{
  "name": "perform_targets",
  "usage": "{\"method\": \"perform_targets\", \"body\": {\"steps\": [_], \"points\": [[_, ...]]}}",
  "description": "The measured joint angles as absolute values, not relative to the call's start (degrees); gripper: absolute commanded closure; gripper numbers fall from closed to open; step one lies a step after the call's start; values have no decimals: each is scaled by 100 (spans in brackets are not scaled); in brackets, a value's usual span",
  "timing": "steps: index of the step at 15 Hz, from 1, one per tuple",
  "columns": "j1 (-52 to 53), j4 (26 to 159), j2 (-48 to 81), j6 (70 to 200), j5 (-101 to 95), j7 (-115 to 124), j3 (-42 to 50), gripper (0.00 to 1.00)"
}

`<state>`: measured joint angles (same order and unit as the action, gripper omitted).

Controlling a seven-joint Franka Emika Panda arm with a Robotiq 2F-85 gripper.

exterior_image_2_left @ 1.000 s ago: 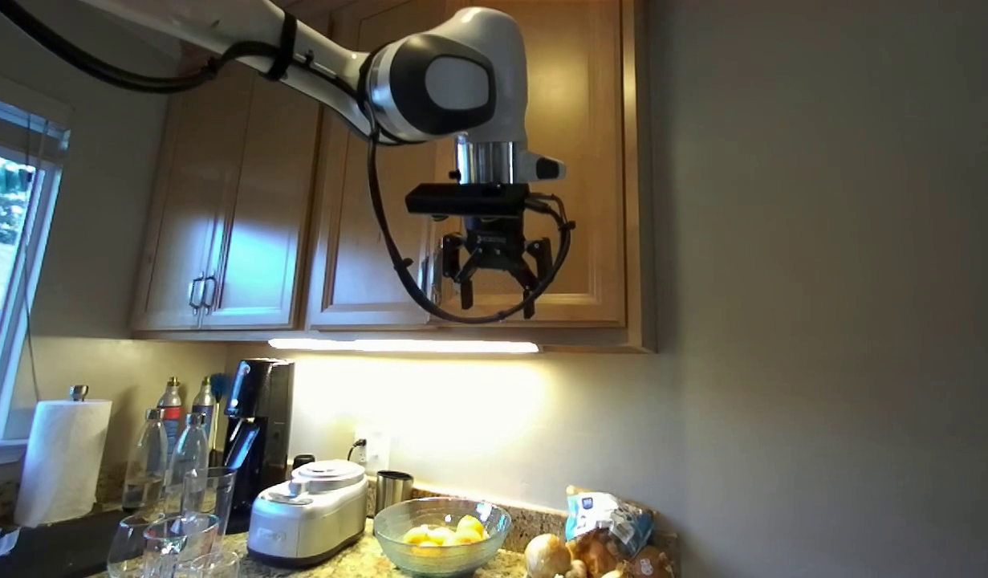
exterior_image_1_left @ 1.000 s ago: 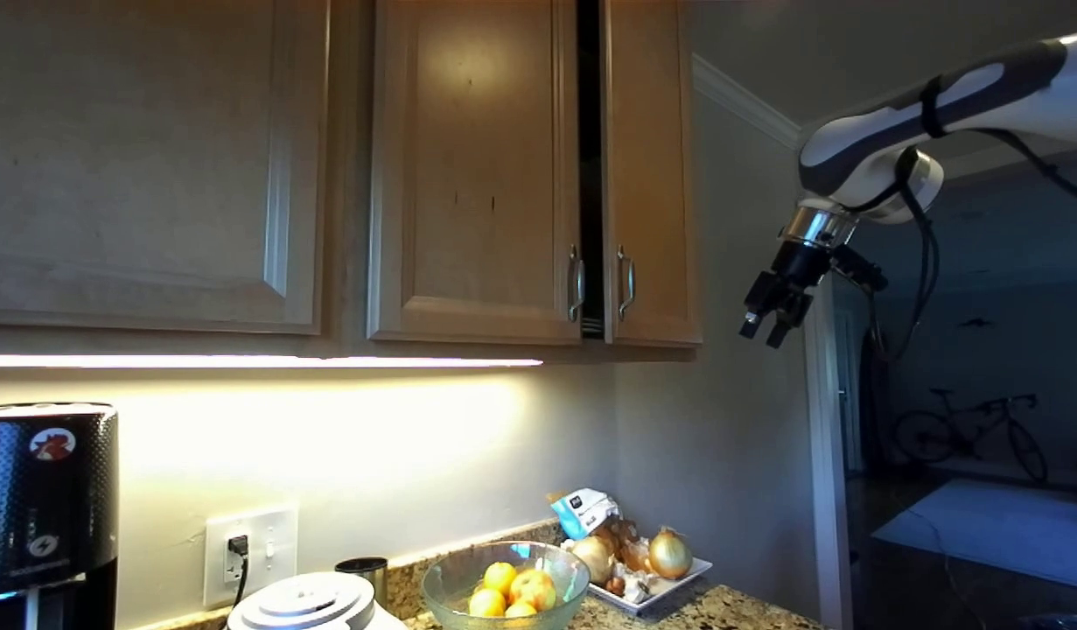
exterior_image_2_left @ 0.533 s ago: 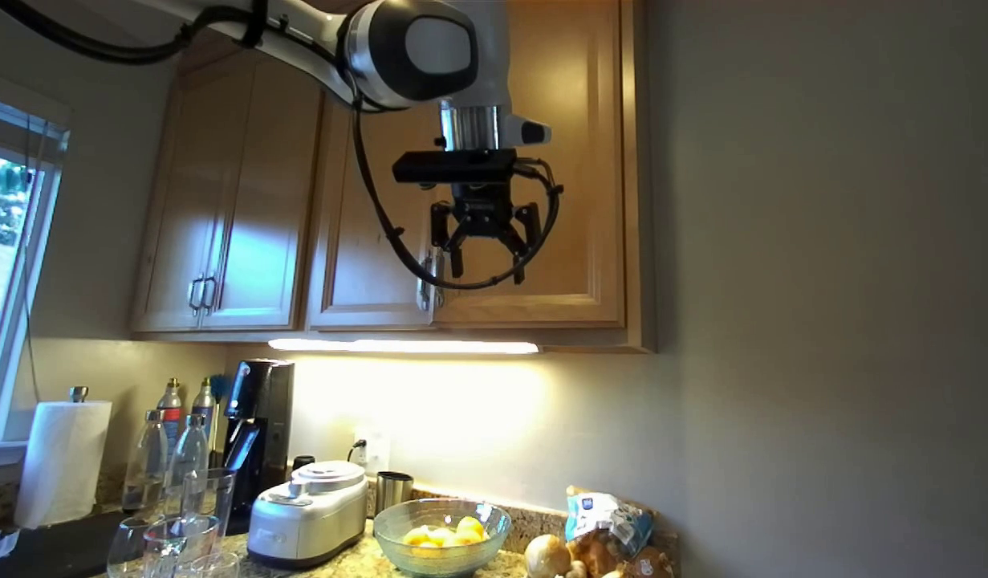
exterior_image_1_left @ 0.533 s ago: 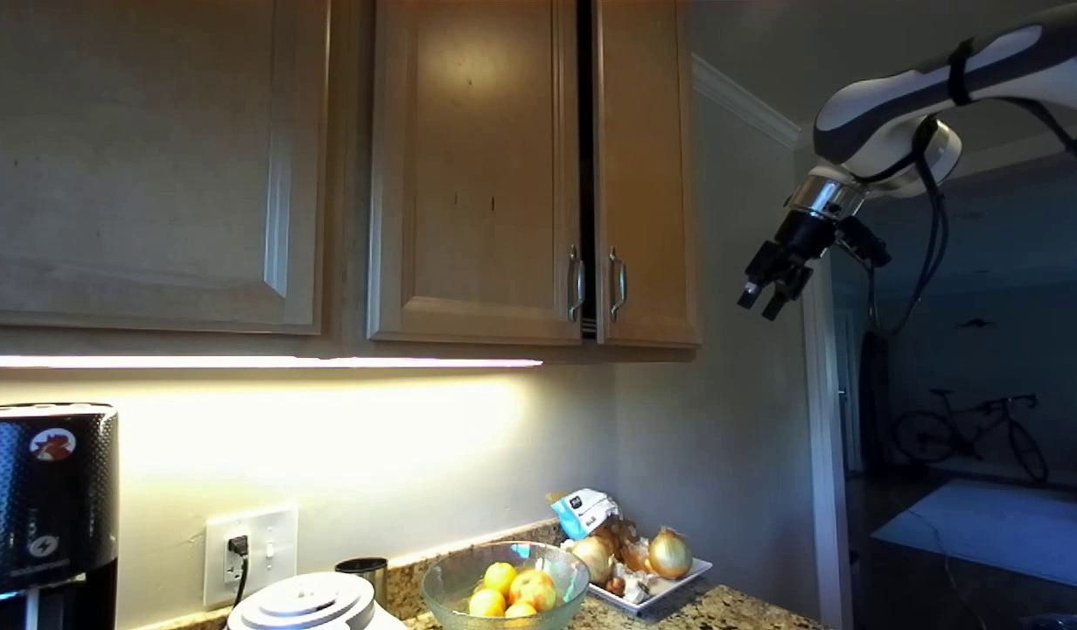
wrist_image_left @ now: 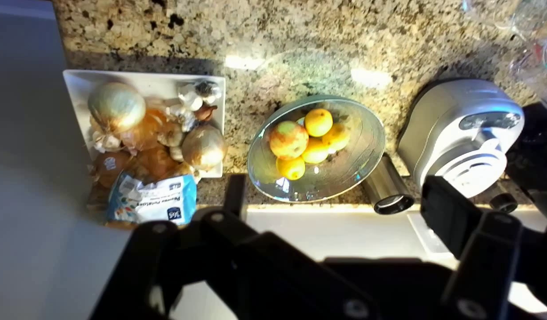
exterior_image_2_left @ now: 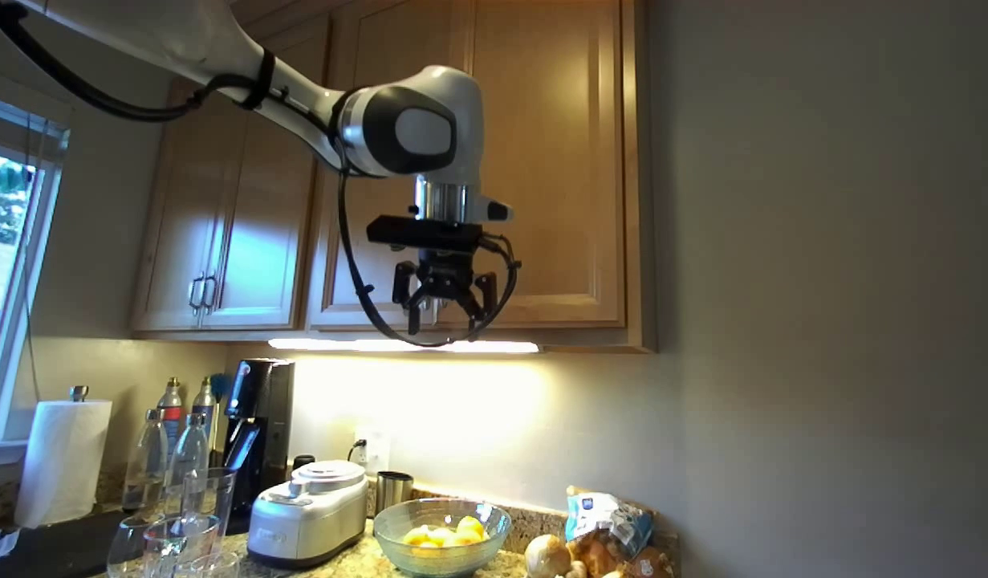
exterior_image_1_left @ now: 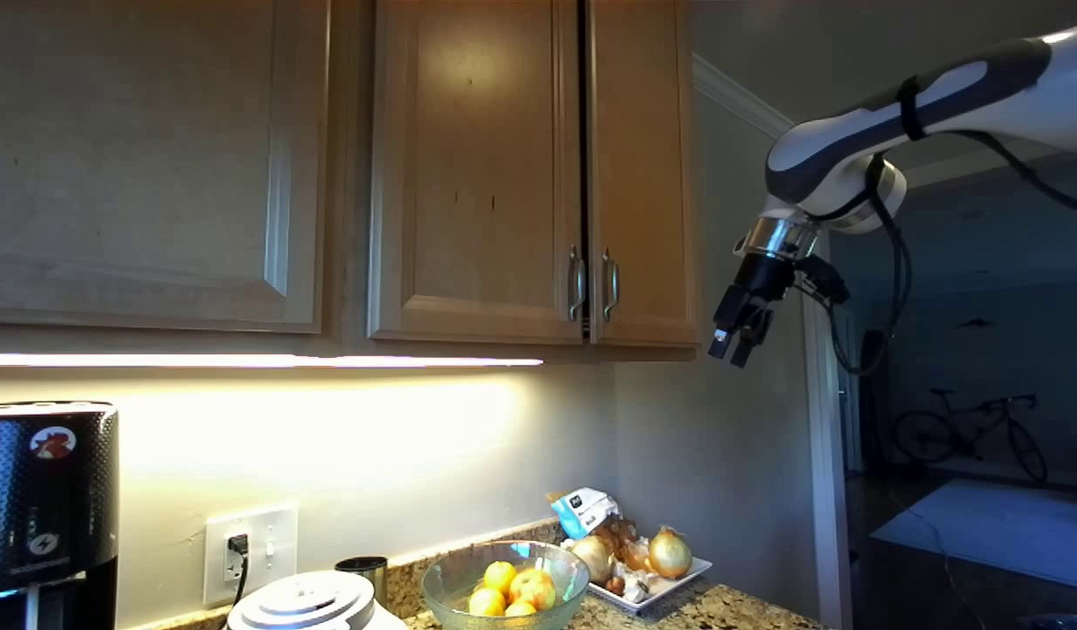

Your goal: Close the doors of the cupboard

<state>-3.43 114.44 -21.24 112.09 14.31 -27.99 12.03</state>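
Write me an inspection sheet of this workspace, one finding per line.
Surface: speckled tan stone countertop, reflecting light.
Job's things: two tall light-brown wooden doors on a light-brown wooden cupboard; narrow dark gap showing between the doors.
Clutter: round clear-glass bowl of yellowish fruit; white rectangular tray of round onions; blue-and-white plastic bag; rounded white appliance.
Gripper: black, two-fingered, open, holding nothing, apart from the doors.
Cables: black cable looping near the gripper; black plug cord in a white wall outlet.
Surroundings: flat grey wall; bright glass window.
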Motion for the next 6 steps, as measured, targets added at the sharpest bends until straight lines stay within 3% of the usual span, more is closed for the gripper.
{"method": "perform_targets", "body": {"steps": [6], "points": [[-339,11810,-2049,11130,1291,-2796,1019,0]]}}
